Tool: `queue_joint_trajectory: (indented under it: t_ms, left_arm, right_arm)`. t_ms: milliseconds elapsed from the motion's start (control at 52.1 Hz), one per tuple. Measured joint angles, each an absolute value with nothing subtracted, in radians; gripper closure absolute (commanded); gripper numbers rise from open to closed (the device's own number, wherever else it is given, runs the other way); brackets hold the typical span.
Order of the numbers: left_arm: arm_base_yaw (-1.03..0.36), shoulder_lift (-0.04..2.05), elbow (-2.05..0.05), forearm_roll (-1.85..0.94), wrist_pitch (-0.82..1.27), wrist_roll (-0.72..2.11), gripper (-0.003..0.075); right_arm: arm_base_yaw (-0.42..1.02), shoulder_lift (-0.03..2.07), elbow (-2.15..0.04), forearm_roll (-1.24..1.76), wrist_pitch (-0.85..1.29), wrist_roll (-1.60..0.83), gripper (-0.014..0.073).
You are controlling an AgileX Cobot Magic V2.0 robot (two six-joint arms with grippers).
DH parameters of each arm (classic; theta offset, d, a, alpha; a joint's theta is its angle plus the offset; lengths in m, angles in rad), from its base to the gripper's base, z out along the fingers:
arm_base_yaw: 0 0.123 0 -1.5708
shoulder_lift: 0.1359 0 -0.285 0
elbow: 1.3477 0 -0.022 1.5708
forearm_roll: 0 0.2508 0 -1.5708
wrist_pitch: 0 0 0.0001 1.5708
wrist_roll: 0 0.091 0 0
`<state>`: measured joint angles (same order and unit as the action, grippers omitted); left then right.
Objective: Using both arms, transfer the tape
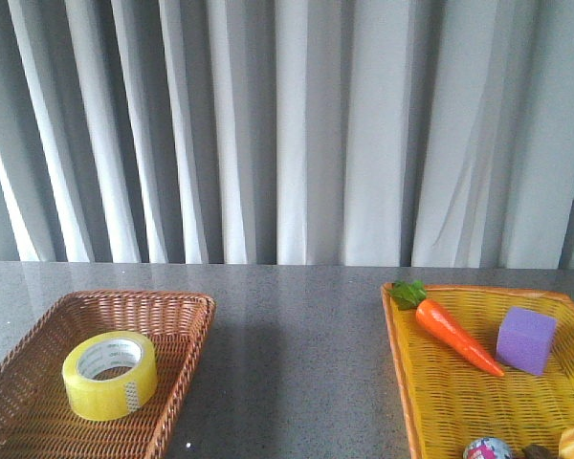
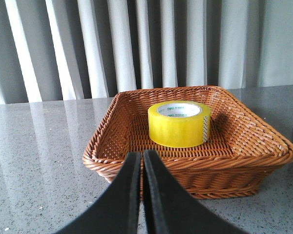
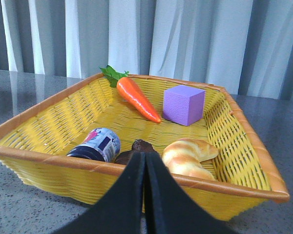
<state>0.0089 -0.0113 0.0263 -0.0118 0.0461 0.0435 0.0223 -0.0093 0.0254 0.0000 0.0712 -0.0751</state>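
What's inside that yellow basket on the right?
In the yellow basket: a carrot, a purple cube, a croissant, a small can and a dark brown item, partly hidden behind the right gripper and the rim.

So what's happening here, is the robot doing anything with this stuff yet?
Not yet. The tape lies untouched in the brown basket on the left. The left gripper and right gripper are both shut and empty, each short of its basket. The yellow basket on the right holds a carrot, a purple cube and other items.

Glossy tape [image 2: 179,124], woven wicker basket [image 2: 107,146]
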Motion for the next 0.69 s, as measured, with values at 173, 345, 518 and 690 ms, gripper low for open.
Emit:
queue_joint_trajectory:
  t_ms: [173, 345, 518, 690]
  left_arm:
    - [0.009, -0.011, 0.026, -0.012, 0.046, 0.043, 0.0727]
    - [0.009, -0.011, 0.026, -0.012, 0.046, 0.043, 0.0727]
    - [0.009, -0.011, 0.026, -0.012, 0.046, 0.043, 0.0727]
    - [0.009, -0.011, 0.026, -0.012, 0.046, 0.043, 0.0727]
  right_arm:
    - [-0.05, -0.013, 0.025, -0.009, 0.077, -0.075, 0.0602]
    - [-0.092, -0.013, 0.025, -0.009, 0.074, -0.058, 0.0602]
    - [-0.089, -0.013, 0.025, -0.009, 0.07, -0.034, 0.0602]
    - [-0.089, -0.013, 0.025, -0.009, 0.069, -0.032, 0.0602]
